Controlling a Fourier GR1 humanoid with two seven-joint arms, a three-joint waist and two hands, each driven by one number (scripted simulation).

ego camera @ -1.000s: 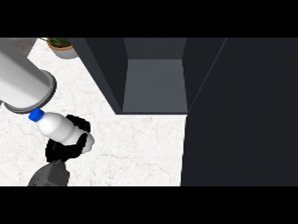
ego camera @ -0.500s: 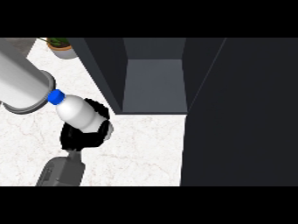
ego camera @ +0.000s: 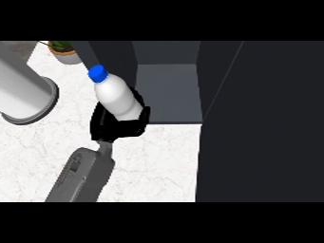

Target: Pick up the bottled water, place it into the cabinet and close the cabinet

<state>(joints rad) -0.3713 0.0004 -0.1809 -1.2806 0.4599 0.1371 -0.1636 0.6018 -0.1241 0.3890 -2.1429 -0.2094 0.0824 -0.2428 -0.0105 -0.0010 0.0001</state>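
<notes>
1 bottled water [ego camera: 117, 97], white with a blue cap, hung tilted just left of the cabinet [ego camera: 171, 95] opening, its cap leaning away from the cabinet and its base near the front edge. The left hand [ego camera: 122, 127] had its black fingers curled round the bottle's lower half. To do this step well, the hand probably needed to carry it rightward into the cabinet, upright enough for the cap to clear the left wall, and set the base flat before releasing. The dark door [ego camera: 270, 123], right of the cabinet opening, stood open.
</notes>
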